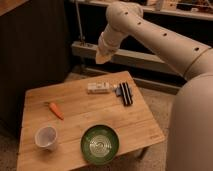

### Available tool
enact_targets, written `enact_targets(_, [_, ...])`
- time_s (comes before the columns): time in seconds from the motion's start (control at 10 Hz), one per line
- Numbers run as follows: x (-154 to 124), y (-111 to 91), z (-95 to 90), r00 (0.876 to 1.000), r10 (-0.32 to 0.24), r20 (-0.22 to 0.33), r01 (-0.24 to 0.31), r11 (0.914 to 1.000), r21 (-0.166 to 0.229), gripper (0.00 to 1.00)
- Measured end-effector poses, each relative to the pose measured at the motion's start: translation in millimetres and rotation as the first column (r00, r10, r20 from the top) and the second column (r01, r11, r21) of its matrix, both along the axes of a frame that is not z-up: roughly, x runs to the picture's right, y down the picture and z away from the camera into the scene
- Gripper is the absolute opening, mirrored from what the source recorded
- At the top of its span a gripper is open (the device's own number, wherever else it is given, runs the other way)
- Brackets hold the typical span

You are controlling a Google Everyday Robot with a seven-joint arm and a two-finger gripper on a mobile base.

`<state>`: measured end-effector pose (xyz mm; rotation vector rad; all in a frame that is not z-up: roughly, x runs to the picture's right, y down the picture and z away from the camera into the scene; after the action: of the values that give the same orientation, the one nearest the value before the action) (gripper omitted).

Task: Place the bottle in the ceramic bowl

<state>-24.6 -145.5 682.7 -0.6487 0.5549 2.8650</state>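
Note:
The small whitish bottle [99,88] lies on its side near the far edge of the wooden table [75,125]. The dark green ceramic bowl [100,143] with pale rings sits near the table's front edge. The gripper [102,56] hangs from the white arm above and behind the bottle, well clear of the table and holding nothing that I can see.
A black ridged rectangular object [125,93] lies right of the bottle. An orange carrot [55,110] lies at the left. A white translucent cup [46,137] stands at the front left. A metal rail and pole [80,30] run behind the table.

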Motion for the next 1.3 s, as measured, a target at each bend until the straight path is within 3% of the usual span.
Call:
enact_targets(0.2, [-5,0,-0.3,0.999,-0.03,0.016,0.03,0.9994,0.015,0.2])
enact_targets(0.3, [-8,2,3.2,0.989,0.12,-0.082,-0.125,0.9908,-0.052,0.2])
enact_targets(0.4, [-16,5,7.0,0.908,0.339,-0.247,-0.375,0.9192,-0.119,0.2])
enact_targets(0.5, [-9,12,23.2,0.786,0.452,-0.421,-0.537,0.8377,-0.102,0.2])
enact_targets(0.7, [39,21,59.5,0.761,0.409,-0.504,-0.496,0.8674,-0.044,0.2])
enact_targets(0.8, [50,31,80.6,0.753,0.392,-0.529,-0.48,0.8766,-0.034,0.2])
enact_targets(0.9, [77,42,110.2,0.727,0.378,-0.573,-0.465,0.8853,-0.006,0.2])
enact_targets(1.1, [108,53,137.7,0.667,0.389,-0.635,-0.48,0.8769,0.033,0.2])
enact_targets(1.2, [111,60,148.4,0.635,0.405,-0.658,-0.5,0.8646,0.049,0.2])
enact_targets(1.3, [119,65,151.8,0.616,0.421,-0.666,-0.519,0.8527,0.059,0.2])
